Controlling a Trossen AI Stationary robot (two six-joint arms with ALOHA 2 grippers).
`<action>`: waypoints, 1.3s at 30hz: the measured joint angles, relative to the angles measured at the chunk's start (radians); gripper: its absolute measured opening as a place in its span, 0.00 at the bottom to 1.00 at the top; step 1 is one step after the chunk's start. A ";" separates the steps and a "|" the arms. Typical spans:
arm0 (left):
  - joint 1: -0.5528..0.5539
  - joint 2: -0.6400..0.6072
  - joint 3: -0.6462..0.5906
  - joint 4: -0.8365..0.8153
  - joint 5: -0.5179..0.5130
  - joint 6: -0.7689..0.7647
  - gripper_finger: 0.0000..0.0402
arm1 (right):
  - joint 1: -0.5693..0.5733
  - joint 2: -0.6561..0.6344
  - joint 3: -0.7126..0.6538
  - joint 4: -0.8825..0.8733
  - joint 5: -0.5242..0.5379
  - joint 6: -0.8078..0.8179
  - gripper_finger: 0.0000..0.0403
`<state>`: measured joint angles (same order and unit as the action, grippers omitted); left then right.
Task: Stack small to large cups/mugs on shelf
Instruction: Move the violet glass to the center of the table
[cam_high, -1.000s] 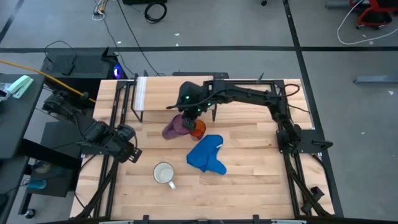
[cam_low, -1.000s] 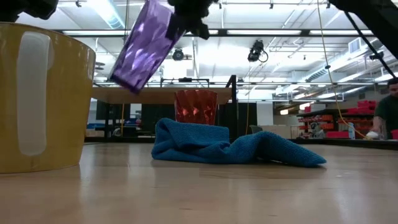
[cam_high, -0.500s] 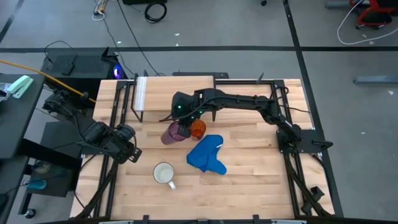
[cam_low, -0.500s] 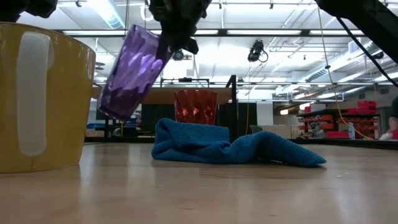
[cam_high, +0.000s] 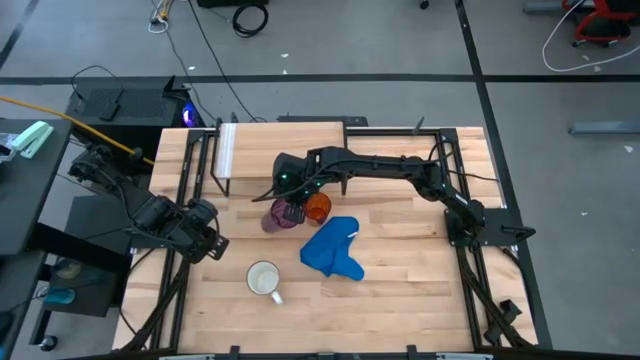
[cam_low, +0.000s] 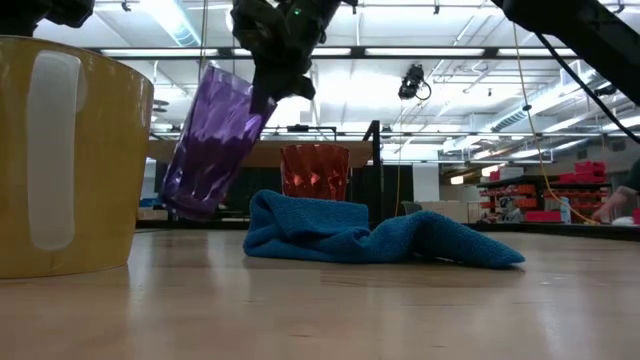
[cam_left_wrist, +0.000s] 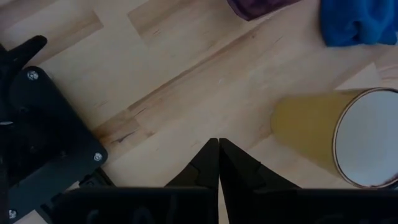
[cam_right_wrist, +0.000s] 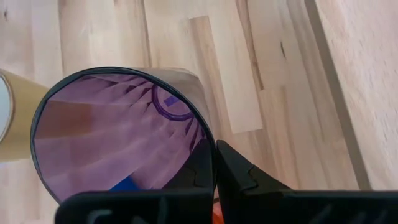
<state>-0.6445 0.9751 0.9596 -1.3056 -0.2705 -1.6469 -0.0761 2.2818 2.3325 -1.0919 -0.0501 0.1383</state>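
The purple tumbler (cam_high: 274, 214) (cam_low: 213, 140) hangs tilted from my right gripper (cam_high: 291, 188) (cam_right_wrist: 216, 163), which is shut on its rim over the table's middle. Just to its right the orange cup (cam_high: 318, 207) (cam_low: 315, 172) stands upright on the table. The mug (cam_high: 264, 279) (cam_left_wrist: 339, 140), yellowish outside and white inside, stands nearer the near edge. The shelf (cam_high: 285, 134), with its white strip (cam_high: 226, 148), stands by the far edge. My left gripper (cam_high: 207, 238) (cam_left_wrist: 218, 149) waits shut at the table's left. My right gripper holds the purple tumbler by its rim (cam_right_wrist: 210, 138), one finger inside the wall and one outside, coming from above and slanting. The tumbler hangs tilted, mouth up toward the gripper and base (cam_low: 188, 205) low and to the left; whether the base touches the table I cannot tell.
A crumpled blue cloth (cam_high: 333, 249) (cam_low: 370, 236) lies just near of the orange cup. Black frame rails (cam_high: 176, 260) run along the table's left and right sides. Bare wood (cam_high: 410, 260) lies to the right of the cloth.
My right gripper has come down and moved toward the near-left, away from the shelf, carrying the purple tumbler. The tumbler has dropped from well above the table to just beside the orange cup and has tipped more nearly upright.
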 joint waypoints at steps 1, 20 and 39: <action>0.000 0.000 0.000 0.001 -0.002 0.000 0.04 | -0.002 0.000 0.000 -0.004 0.000 0.000 0.01; 0.000 0.000 0.000 0.001 -0.013 0.005 0.06 | 0.001 0.000 0.000 -0.036 0.015 -0.017 0.01; 0.000 0.000 0.000 0.001 -0.018 0.009 0.08 | 0.013 0.006 -0.011 -0.033 0.016 -0.087 0.01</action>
<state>-0.6445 0.9752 0.9596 -1.3046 -0.2882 -1.6375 -0.0635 2.2874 2.3215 -1.1247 -0.0344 0.0512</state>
